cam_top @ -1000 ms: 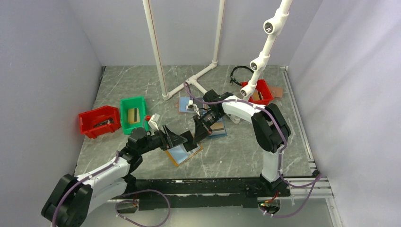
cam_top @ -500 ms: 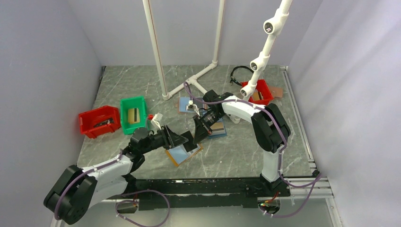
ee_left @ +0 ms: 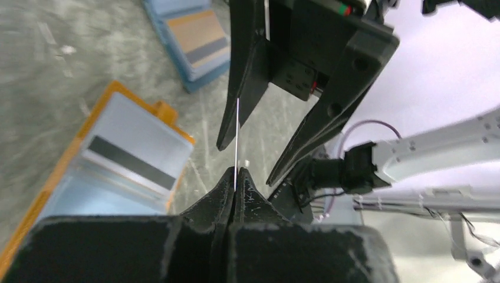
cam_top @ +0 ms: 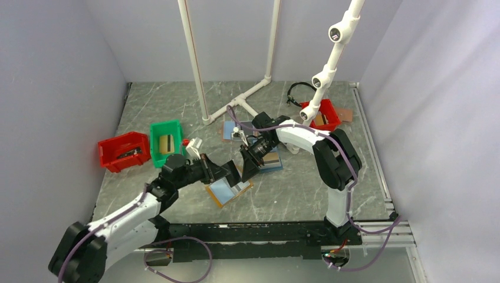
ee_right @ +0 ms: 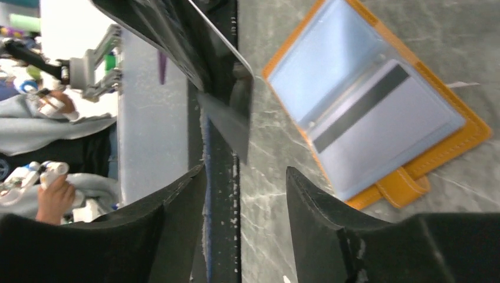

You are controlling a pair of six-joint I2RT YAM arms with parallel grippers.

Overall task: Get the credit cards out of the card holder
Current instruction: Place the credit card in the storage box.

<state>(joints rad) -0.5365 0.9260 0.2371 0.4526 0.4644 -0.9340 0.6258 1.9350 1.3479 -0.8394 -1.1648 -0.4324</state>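
On the table (cam_top: 295,188), the card holder (cam_top: 227,190) lies open flat, 1 striped card (ee_left: 132,162) in its blue sleeve. My left gripper (ee_left: 236,177) pinches another card (ee_left: 236,135) edge-on, fingers closed tight. My right gripper (ee_right: 244,174) faces it, fingers spread wide, gripping nothing.

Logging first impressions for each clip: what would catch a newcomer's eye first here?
The two grippers meet nose to nose above mid-table: the left gripper is shut on a thin card seen edge-on, with the right gripper open right in front of it. On the table beside them lies the card holder, open and orange-edged, a striped card in its blue pocket.
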